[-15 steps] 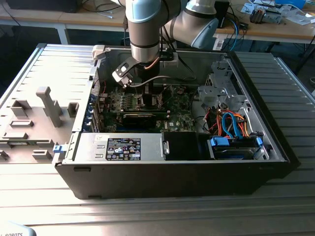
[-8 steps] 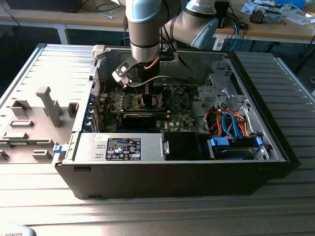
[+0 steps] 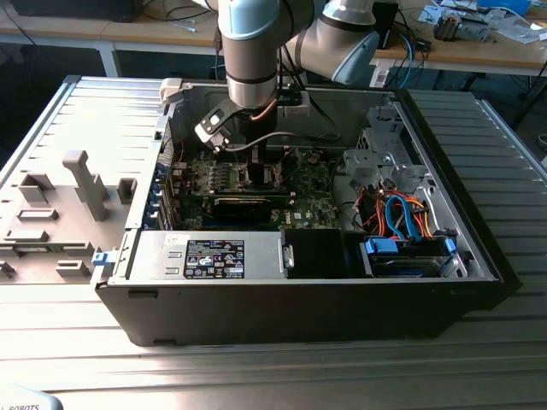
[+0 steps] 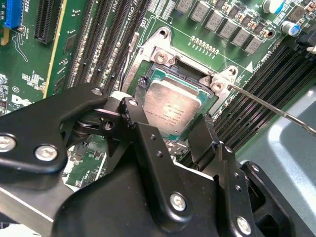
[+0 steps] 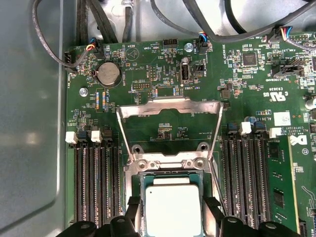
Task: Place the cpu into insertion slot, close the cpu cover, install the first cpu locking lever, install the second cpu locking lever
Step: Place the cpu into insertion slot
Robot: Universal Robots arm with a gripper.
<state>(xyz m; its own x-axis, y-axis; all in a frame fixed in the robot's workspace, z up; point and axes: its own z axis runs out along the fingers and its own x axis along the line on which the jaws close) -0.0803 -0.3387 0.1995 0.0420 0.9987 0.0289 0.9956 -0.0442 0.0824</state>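
The cpu (image 5: 173, 213) (image 4: 173, 104), pale silvery top up, sits level within the insertion slot (image 5: 168, 164) (image 4: 163, 54), its green edge lying inside the silvery rim. In both wrist views the gripper (image 5: 172, 207) (image 4: 168, 121) brackets it: the black fingers (image 5: 132, 205) (image 4: 131, 111) stand part open beside two opposite edges of the chip, not yet gripping it, with the rest of the gripper body directly over the socket. The cpu cover (image 5: 170, 106) is not down; in the first wrist view its thin silvery frame is swung back and open beyond the slot, with bare green board showing through its window. In the second wrist view a thin locking lever (image 4: 276, 111) runs free from one corner of the socket, away over the black memory slots (image 4: 261, 79) (image 5: 96, 182). Around the socket spreads the motherboard (image 5: 148, 59) (image 3: 316, 184), with a coin cell battery (image 5: 107, 74) near its edge and a memory module (image 5: 279, 187) seated past the slots on one side. In the exterior view the arm (image 3: 252, 51) reaches straight down into the open computer case (image 3: 299, 307), which lies on a ribbed metal table (image 3: 85, 111); a power supply (image 3: 214, 256) fills the near side of the case, and orange and blue cables (image 3: 402, 213) bunch toward the exterior view's right.
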